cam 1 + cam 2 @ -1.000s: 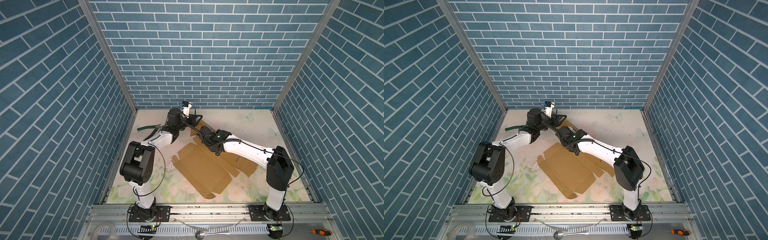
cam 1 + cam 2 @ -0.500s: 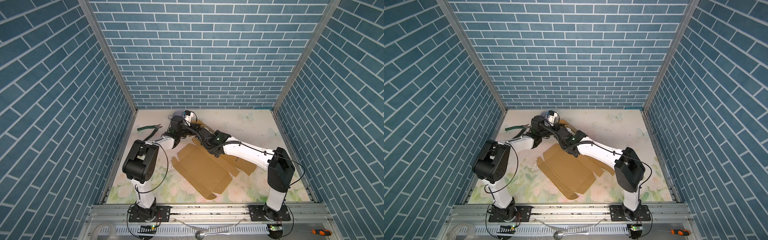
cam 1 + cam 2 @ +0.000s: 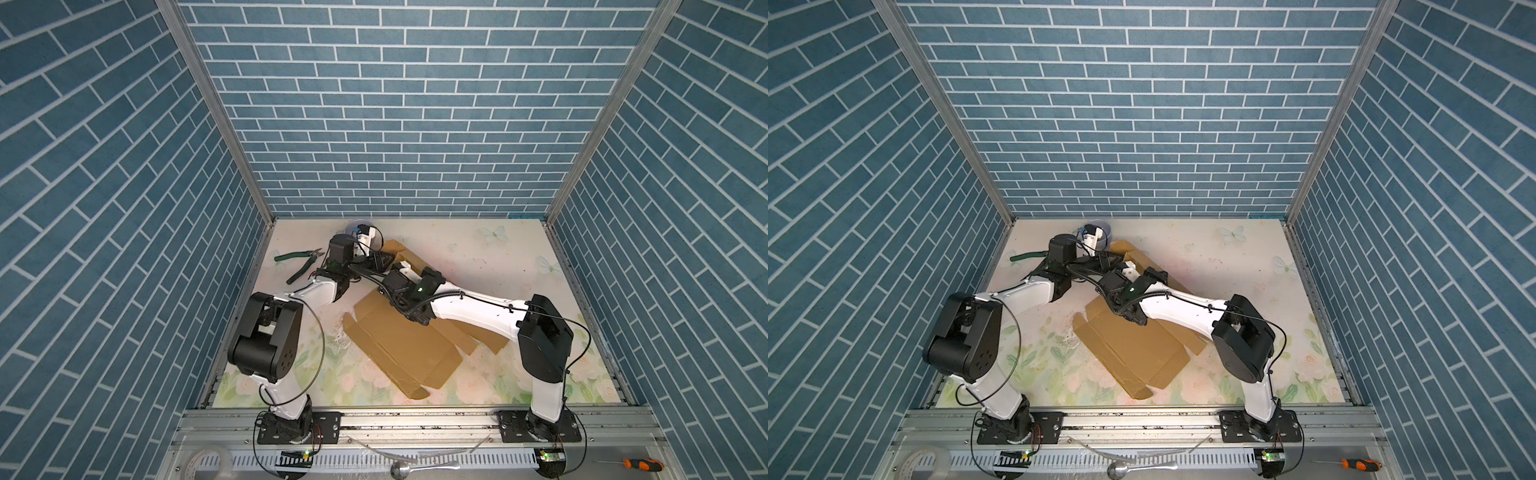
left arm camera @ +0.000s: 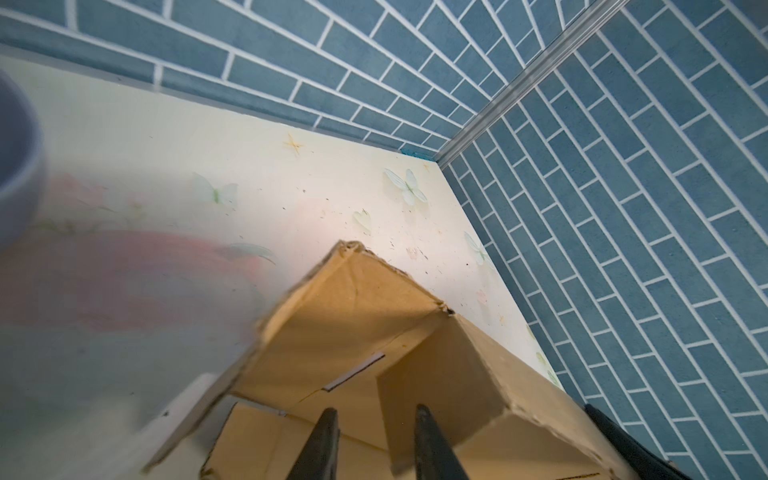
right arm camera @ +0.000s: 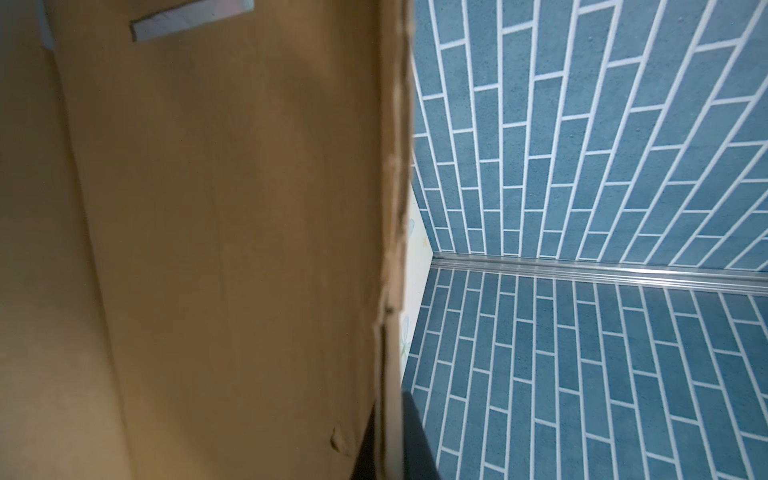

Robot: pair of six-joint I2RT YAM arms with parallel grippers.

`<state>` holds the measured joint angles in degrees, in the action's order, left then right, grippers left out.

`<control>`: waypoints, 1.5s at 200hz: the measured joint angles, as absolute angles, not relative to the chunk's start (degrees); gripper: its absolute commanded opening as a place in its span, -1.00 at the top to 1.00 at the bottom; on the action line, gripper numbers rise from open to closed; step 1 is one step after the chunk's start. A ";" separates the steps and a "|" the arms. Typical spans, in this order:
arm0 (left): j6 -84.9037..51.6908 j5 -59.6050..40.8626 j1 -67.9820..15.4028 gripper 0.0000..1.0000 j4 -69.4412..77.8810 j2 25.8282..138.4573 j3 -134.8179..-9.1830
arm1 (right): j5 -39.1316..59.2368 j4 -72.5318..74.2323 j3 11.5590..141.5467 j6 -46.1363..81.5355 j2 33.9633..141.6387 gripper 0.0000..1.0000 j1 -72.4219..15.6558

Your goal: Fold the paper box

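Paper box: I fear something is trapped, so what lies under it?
Only the floral table shows around the paper box; white crumbs lie by its left edge. The cardboard and the right arm cover whatever is beneath.

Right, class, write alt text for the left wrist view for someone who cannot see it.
The left gripper, jaws slightly apart, points into a half-folded brown cardboard box on a pale flowered table, blue brick walls behind.

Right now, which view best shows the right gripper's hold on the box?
Right wrist: the right gripper pinches a flap edge of the paper box. Both top views hide that grip behind the arm; left wrist shows only raised flaps.
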<state>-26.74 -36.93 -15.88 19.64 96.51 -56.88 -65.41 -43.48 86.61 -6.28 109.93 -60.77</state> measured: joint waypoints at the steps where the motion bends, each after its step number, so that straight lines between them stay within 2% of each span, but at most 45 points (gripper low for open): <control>1: -26.70 -36.93 -15.79 0.32 19.49 96.36 -56.88 | -65.45 -43.44 86.52 -6.26 109.93 1.00 -60.77; 32: -22.13 -35.29 -12.91 0.27 13.17 91.96 -57.08 | -66.28 -41.08 84.42 -6.35 109.93 1.00 -60.97; 60: -16.16 -32.73 -11.49 -0.07 6.00 92.79 -60.01 | -66.24 -39.05 83.31 -6.63 109.86 1.00 -61.19; 83: -10.68 -32.69 -10.68 -0.24 0.58 97.21 -65.17 | -66.22 -37.21 82.21 -7.84 109.58 1.00 -61.19; 138: 0.14 -37.36 -10.48 -0.25 -4.05 102.76 -67.77 | -65.32 -34.65 81.10 -9.61 108.68 1.00 -61.19; 213: 7.49 -38.72 -12.19 0.11 0.64 105.16 -69.45 | -64.42 -31.42 80.29 -12.78 108.09 1.00 -61.19; 286: 10.87 -37.23 -13.72 0.94 8.08 105.62 -66.67 | -64.10 -31.09 80.29 -13.54 108.09 1.00 -61.17; 300: 11.27 -36.49 -13.52 1.00 9.04 105.47 -66.26 | -64.12 -31.24 80.29 -13.56 108.09 1.00 -61.17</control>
